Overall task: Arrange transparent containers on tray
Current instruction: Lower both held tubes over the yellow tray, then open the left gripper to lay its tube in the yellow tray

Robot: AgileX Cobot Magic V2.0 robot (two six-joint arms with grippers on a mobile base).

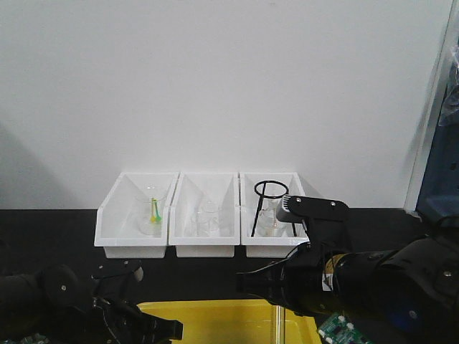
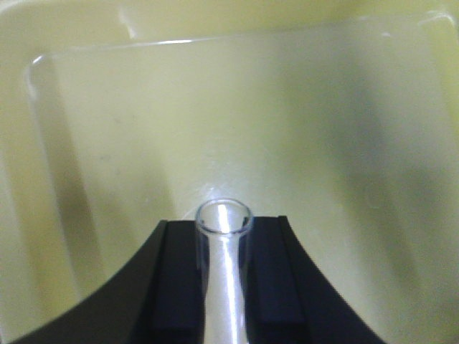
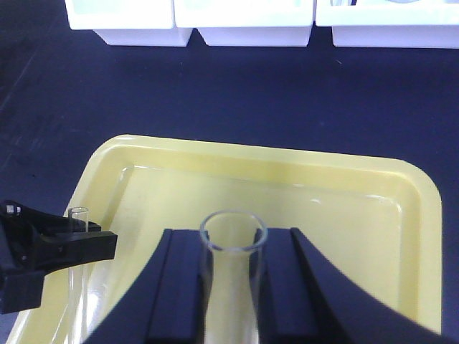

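The yellow tray [image 1: 215, 320] lies at the front edge of the black table, and both grippers hang over it. My left gripper [image 2: 224, 228] is shut on a clear test tube [image 2: 224, 215], whose open mouth sticks out past the fingertips above the tray floor [image 2: 323, 143]. My right gripper [image 3: 233, 240] is shut on a second test tube [image 3: 233, 233] over the middle of the tray [image 3: 423, 208]. In the right wrist view the left gripper [image 3: 61, 247] and its tube [image 3: 78, 213] sit at the tray's left side. The exterior view shows the left gripper [image 1: 154, 328] and right gripper [image 1: 251, 281] low over the tray.
Three white bins [image 1: 208, 215] stand in a row against the back wall, holding beakers, flasks and a black ring stand [image 1: 270, 190]. Black tabletop [image 3: 229, 93] lies between the bins and the tray.
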